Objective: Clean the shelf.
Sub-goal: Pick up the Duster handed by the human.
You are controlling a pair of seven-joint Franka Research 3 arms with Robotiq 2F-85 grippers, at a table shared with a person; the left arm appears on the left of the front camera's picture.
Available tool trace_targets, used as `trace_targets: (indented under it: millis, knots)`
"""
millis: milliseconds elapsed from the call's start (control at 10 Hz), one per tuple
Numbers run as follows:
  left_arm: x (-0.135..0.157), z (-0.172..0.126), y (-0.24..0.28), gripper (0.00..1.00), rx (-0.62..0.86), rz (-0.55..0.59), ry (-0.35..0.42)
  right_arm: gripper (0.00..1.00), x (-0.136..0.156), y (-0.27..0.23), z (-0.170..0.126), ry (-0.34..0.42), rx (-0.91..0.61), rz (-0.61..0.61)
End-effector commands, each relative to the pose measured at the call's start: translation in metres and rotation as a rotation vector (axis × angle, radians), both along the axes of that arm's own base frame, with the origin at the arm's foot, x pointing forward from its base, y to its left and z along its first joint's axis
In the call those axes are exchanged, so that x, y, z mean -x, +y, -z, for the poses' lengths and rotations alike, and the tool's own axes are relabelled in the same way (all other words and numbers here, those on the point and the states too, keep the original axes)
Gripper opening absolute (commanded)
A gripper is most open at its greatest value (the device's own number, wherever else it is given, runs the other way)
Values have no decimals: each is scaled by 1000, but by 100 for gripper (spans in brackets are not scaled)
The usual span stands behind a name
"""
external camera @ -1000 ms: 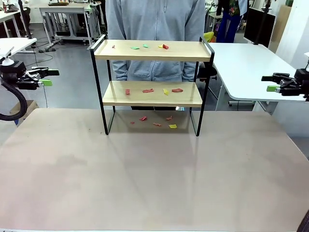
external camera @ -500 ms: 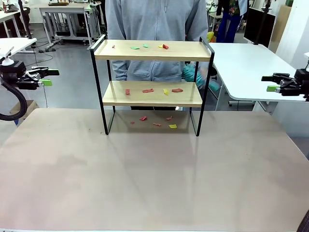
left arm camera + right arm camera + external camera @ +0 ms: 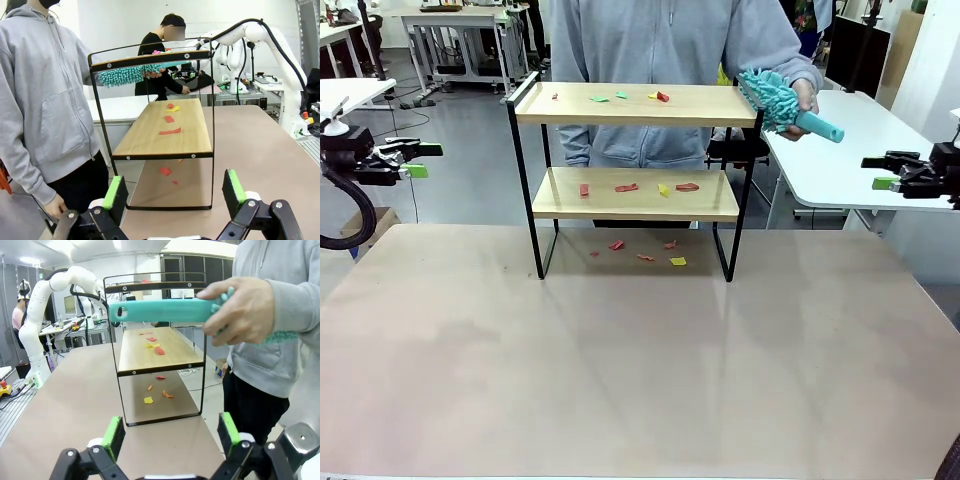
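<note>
Right of shelf (image 3: pixel 705 105), now a hand (image 3: pixel 806 98) with teal duster (image 3: pixel 770 95); left gripper (image 3: pixel 420 160) and right gripper (image 3: pixel 876 172) wide.

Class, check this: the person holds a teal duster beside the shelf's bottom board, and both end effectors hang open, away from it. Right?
Wrong level: the front view shows the duster beside the top board of the shelf, not the bottom one. The left end effector and right end effector are open, away from it.
</note>
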State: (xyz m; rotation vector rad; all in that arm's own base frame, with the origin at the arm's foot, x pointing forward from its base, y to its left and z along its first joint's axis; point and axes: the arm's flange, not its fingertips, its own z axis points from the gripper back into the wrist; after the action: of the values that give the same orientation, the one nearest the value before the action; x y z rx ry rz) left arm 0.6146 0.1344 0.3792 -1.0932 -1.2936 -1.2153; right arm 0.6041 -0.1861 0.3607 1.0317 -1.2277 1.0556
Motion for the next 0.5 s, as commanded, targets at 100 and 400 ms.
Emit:
trace_targets:
  millis: [100,400]
  knots:
    - [0,-3,1,100,-7,3,-16,100,-1,0,-2,-4,4,5]
    - [0,-3,1,100,-7,3,-16,100,-1,0,-2,-4,4,5]
